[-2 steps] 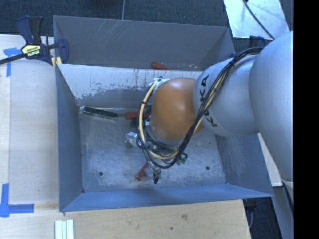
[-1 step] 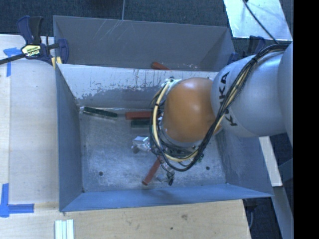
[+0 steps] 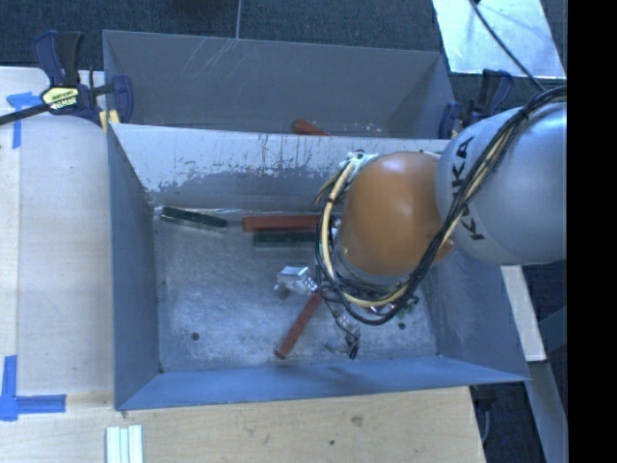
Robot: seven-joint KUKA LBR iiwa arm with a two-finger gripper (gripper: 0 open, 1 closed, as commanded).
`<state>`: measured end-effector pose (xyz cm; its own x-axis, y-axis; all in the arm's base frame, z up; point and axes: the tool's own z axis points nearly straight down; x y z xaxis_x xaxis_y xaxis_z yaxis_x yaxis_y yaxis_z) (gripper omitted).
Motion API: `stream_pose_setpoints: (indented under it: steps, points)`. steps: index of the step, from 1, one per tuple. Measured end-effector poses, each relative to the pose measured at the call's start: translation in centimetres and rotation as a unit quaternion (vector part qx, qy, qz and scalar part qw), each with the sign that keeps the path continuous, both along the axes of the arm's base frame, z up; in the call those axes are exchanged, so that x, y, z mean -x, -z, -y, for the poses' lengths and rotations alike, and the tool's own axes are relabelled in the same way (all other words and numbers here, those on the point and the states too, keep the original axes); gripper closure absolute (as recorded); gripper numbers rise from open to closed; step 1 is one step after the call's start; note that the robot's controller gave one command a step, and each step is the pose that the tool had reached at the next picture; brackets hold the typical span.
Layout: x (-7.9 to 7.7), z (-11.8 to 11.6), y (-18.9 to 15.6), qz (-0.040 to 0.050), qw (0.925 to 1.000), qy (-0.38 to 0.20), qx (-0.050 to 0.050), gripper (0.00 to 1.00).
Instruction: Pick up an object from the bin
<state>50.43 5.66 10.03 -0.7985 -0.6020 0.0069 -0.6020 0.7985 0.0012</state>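
1. The grey metal bin (image 3: 135,258) held a few loose things on its floor, some close together but not heaped.
2. The arm (image 3: 511,191) entered from the right. Its orange cover (image 3: 390,215), ringed by looped cables (image 3: 331,222), hid the right middle of the floor.
3. Of the gripper (image 3: 344,330), only dark parts showed below the cover, near the bin's near wall. Whether the claw was apart or together could not be told, and nothing could be seen clamped in it.
4. A red-brown stick (image 3: 298,326) lay slantwise on the near middle of the floor. Its far end ran up just beside the gripper and was lost among the cables; whether the two touched could not be told.
5. A small silvery crumpled piece (image 3: 294,280) lay just left of the cables, close to the stick's far end.
6. A second red-brown bar (image 3: 278,224) lay level along the foot of the far wall, its right end cut off by the cover.
7. A dark green piece (image 3: 282,240) lay just nearer than that bar, its right end also hidden.
8. A dark green pen-like thing (image 3: 193,218) lay at the far left of the floor.
9. A reddish shape (image 3: 308,126) showed at the top of the far wall; its kind was hard to make out.
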Motion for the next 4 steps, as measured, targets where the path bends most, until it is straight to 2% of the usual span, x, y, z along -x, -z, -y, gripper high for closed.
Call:
stream_pose_setpoints:
  steps: [1,2,3,4]
  points:
    - [-0.4,-2.3,3.2,-0.0009,0.9995,0.031,-0.001,0.00]
    - [-0.4,-2.3,3.2,-0.0009,0.9995,0.032,0.000,0.00]
    - [-0.5,-2.3,3.1,0.0000,0.9995,0.032,-0.001,1.00]
    - [-0.6,-2.4,-0.6,0.0063,0.9994,0.034,-0.002,1.00]
